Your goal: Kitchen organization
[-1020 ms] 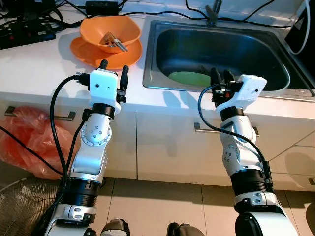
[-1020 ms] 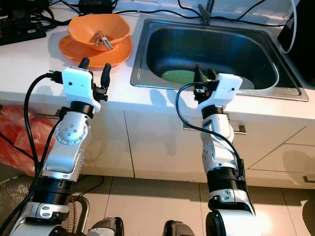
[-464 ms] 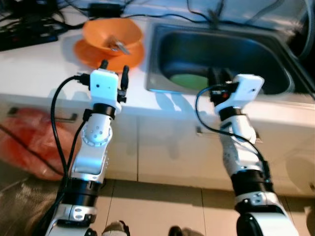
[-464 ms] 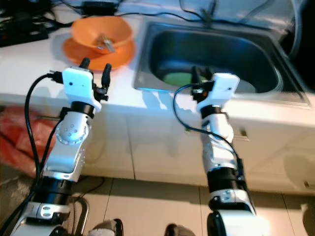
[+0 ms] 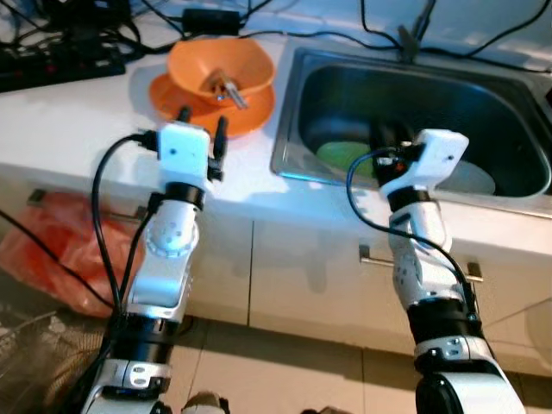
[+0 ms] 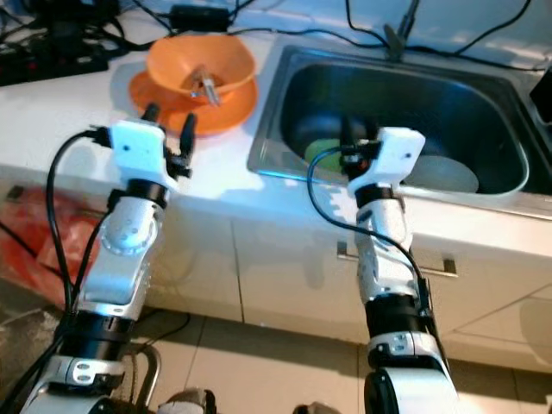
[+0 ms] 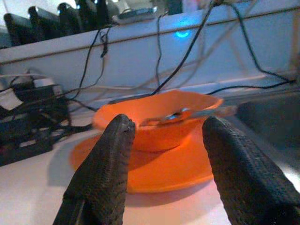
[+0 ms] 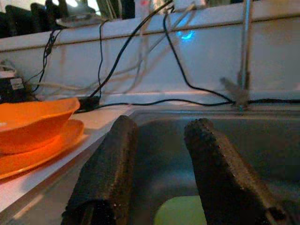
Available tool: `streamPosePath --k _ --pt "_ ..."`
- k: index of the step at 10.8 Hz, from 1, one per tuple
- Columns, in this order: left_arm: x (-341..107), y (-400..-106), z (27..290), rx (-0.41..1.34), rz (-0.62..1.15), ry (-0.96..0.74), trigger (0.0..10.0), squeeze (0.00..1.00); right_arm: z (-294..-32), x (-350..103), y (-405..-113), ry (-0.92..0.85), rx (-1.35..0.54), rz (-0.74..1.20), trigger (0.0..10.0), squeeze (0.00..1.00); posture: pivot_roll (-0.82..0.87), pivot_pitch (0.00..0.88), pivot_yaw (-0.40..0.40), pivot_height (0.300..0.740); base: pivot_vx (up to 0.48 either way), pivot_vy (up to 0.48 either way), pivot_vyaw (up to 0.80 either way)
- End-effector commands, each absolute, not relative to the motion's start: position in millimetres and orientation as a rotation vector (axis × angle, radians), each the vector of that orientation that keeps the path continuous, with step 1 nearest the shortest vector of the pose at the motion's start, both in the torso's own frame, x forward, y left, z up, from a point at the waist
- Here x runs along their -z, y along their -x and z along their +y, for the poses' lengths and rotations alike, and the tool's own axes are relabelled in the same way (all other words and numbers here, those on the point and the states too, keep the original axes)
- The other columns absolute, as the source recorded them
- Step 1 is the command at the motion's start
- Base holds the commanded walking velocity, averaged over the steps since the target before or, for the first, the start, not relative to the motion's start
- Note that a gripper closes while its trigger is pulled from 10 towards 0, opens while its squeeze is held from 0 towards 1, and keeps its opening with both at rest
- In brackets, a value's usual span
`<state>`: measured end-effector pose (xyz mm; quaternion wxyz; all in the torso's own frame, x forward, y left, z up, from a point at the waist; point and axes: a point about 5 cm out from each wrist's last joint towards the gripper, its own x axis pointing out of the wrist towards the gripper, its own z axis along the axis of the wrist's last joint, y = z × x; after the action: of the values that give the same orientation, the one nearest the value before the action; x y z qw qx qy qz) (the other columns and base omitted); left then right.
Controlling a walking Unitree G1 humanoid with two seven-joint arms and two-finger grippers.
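Note:
An orange bowl (image 5: 222, 65) with metal cutlery (image 5: 226, 86) in it sits on an orange plate (image 5: 185, 97) on the white counter, left of the steel sink (image 5: 293, 112). In the sink lie a green plate (image 5: 342, 156) and a pale plate (image 5: 470, 179). My left gripper (image 5: 202, 122) is open above the counter, just short of the orange plate, and points at the bowl (image 7: 159, 119). My right gripper (image 5: 392, 137) is open over the sink's front rim, above the green plate (image 8: 176, 213).
Black cables and a power strip (image 5: 60, 65) clutter the counter's back left. A tap (image 5: 412, 34) stands behind the sink. Cabinet fronts with handles (image 5: 414, 259) lie below the counter. An orange-red bag (image 5: 47, 250) hangs from a cabinet handle at left.
The whole picture has shifted down and to the right, so the camera moved. Both grippers stay open, at about the same places over the counter and the sink.

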<state>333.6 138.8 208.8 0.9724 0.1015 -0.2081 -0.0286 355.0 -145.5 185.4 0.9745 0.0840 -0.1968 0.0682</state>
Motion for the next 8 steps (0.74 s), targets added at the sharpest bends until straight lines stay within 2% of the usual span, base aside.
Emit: streamPosePath --k 1,8 --pt "-212.4 -333.0 138.0 0.061 -0.433 -0.211 10.0 0.00 -145.6 -185.9 -355.2 -0.169 -0.135 -0.399 10.0 0.00 0.10 0.120 -0.060 0.740 0.285 0.000 0.00" --pt "-212.9 -332.2 136.2 0.071 -0.437 -0.206 10.0 0.00 -145.5 -184.8 -355.3 -0.175 -0.133 -0.393 10.0 0.00 0.10 0.121 -0.058 0.740 0.289 0.000 0.00"
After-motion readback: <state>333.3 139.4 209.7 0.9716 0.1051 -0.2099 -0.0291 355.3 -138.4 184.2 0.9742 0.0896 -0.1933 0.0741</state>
